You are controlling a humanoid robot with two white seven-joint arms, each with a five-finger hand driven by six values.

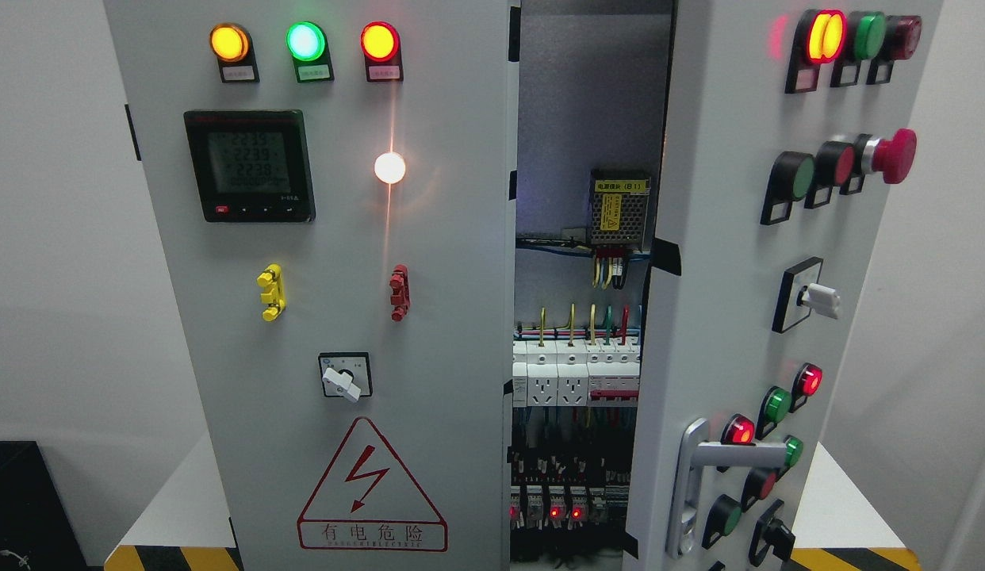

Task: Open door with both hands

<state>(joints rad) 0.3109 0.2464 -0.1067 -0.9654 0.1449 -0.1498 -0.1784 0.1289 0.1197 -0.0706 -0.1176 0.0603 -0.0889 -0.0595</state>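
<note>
Right cabinet door (722,317) stands ajar, wiring (576,333) exposed; left door (334,317) closed. Neither hand in view, state unknown.

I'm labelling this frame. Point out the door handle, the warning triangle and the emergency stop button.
door handle (693,485), head view, silver grip
warning triangle (371,485), head view, lightning bolt
emergency stop button (894,155), head view, red cap

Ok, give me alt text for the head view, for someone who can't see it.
A grey electrical cabinet with its right door swung partly open, showing breakers and wiring inside. The left door carries indicator lights, a meter and a warning triangle. No robot hand shows.
</note>
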